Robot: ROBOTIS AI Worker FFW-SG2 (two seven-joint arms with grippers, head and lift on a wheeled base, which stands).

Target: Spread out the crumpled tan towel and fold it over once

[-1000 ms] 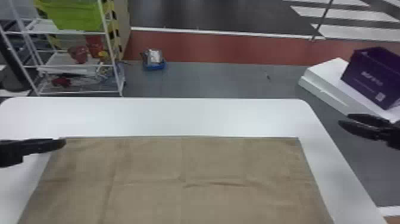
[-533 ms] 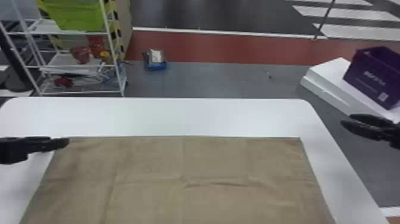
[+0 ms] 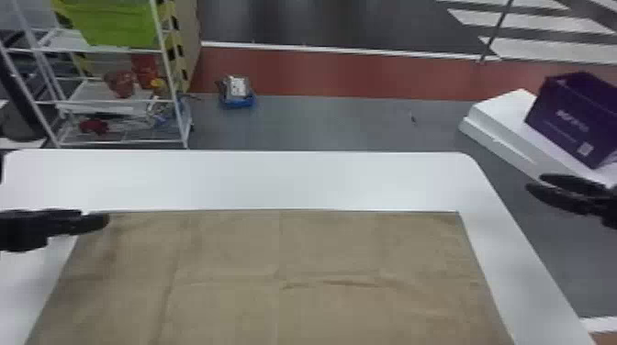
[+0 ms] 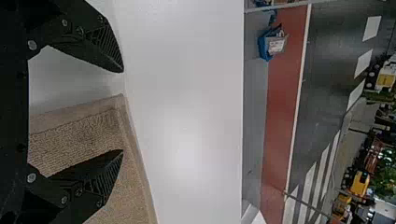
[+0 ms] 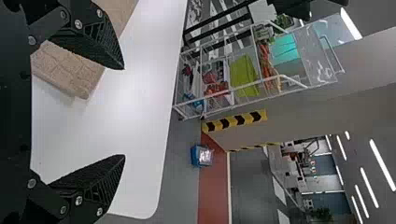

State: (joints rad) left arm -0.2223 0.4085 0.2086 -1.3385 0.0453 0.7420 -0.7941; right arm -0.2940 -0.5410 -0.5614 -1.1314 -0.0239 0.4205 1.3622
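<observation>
In the head view, the large rectangular tan cloth towel (image 3: 330, 257) lies spread nearly flat on the white round-cornered surface (image 3: 294, 179), its far edge straight and a few shallow creases crossing its middle; the black two-fingered left gripper (image 3: 94, 217) is at the towel's far left corner, while the matching right gripper (image 3: 535, 182) hangs off to the right, against the grey floor (image 3: 339, 121) and near the dark purple box (image 3: 574, 119); the spreading looks all but finished, the single fold not yet made, though the towel's near edge lies out of frame and cannot be judged. In the left wrist view, the jaws stand wide apart with the towel's corner between them, one tip out over bare white, the other over cloth; they grip nothing. In the right wrist view, the jaws are likewise spread wide and empty, a corner of the towel lying flat beyond them; the next move probably calls for settling which edge to lift, bringing both grippers level with its two corners, lowering and closing on the cloth, then carrying that edge across evenly so the layers line up.
</observation>
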